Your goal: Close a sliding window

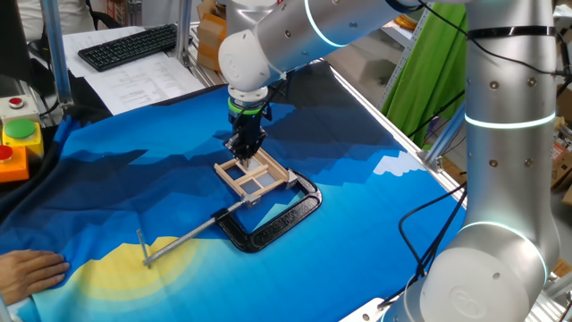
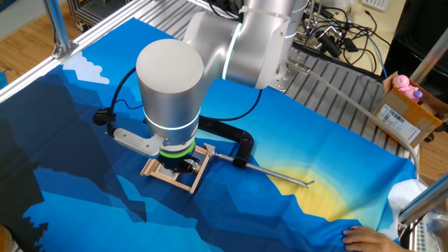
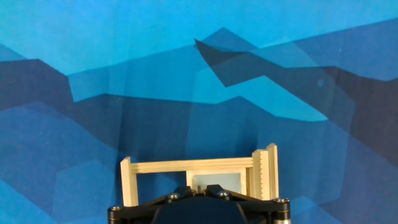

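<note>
The sliding window is a small pale wooden frame with crossbars. It lies flat on the blue cloth with one end held in a black C-clamp. My gripper points straight down onto the window's far end, and its fingers are close together. In the hand view the frame fills the lower middle, with a pale pane at its right part. My gripper sits at the bottom edge, fingertips nearly touching, right at the pane's left edge. In the other fixed view the arm hides most of the window.
The clamp's long silver screw rod runs toward the near left. A person's hand rests on the cloth's left edge. A box with coloured buttons and a keyboard sit at the far left.
</note>
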{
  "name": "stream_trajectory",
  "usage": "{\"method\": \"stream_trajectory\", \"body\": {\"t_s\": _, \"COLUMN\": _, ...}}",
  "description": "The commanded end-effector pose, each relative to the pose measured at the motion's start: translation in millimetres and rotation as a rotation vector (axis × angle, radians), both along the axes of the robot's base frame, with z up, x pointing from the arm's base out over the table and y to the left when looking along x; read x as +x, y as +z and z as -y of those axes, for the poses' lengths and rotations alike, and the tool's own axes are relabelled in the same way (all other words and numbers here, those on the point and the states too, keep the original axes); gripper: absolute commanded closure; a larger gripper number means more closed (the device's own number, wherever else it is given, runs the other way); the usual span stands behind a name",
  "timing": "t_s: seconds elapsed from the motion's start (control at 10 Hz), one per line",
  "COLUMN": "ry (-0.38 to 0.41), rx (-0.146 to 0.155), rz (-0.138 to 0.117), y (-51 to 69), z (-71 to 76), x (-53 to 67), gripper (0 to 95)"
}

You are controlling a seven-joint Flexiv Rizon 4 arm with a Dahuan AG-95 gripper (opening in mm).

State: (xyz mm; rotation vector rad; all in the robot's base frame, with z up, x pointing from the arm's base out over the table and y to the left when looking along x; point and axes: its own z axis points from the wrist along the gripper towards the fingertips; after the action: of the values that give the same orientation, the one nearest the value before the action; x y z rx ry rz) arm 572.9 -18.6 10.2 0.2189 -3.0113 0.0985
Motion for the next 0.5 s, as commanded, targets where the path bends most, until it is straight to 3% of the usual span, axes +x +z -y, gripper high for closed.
{"method": "stream_trajectory", "body": {"t_s": 0.1, "ry": 0.001, "rx": -0.001, "rz": 0.001, "y": -0.8, "z": -1.1, "x": -0.9, "gripper": 95.0}}
{"method": "stream_trajectory", "body": {"t_s": 0.5, "ry": -0.004, "rx": -0.001, "rz": 0.001, "y": -0.1, "z": -5.8, "x": -3.0, "gripper": 95.0}}
